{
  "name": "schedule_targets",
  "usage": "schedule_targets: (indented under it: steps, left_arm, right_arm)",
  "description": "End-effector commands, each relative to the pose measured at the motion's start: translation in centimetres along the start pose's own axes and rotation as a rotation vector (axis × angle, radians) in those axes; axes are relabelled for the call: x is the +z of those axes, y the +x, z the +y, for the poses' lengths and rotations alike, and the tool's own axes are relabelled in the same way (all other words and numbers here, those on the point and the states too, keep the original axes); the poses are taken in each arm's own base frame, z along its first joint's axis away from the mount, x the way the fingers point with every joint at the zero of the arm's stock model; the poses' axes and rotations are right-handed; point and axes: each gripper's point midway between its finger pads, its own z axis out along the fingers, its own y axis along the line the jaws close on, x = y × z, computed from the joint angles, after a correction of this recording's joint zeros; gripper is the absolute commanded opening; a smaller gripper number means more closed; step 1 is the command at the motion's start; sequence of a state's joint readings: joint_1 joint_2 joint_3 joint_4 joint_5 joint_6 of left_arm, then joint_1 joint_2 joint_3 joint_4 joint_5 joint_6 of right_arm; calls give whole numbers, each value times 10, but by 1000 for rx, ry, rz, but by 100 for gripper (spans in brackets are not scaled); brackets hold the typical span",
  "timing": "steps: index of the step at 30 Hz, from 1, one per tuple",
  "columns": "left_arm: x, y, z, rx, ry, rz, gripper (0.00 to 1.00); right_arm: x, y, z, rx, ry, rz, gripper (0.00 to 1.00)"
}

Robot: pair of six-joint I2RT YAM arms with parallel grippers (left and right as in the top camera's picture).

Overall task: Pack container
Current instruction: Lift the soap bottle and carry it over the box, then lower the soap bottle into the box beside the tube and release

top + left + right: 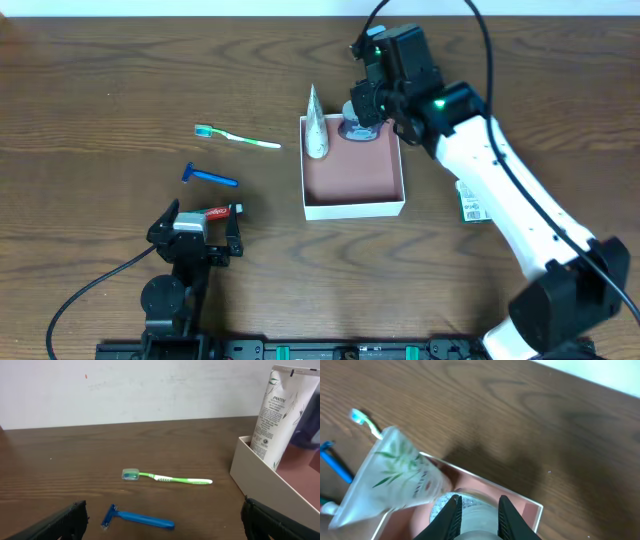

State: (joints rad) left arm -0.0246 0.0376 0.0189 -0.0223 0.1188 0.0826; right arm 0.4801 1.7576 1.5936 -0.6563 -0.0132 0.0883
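Over the container's (354,209) far corner | my right gripper (479,503) pinches a clear bottle (478,523) | white tube (395,480) stands beside it | my left gripper (200,228) gapes wide

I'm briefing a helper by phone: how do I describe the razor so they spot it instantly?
Find the white-walled container mid-table, then look to its left on the bare wood. The razor lies between the green toothbrush and the left gripper; it alone is solid blue.
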Motion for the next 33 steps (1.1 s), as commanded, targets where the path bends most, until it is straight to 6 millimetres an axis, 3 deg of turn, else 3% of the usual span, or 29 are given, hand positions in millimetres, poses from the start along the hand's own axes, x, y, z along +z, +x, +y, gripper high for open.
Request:
schedule_targets:
  steps: [1,10,33]
  left_arm:
    - [1,17,-3,0,13,53,98]
    - [1,17,-3,0,13,53,98]
    - [1,17,-3,0,13,53,98]
  right_arm:
    - [5,-9,9,9,-8,-32,11]
    - [33,-3,15,0,-18,-15,12]
    - [70,14,14,-16,-17,36,11]
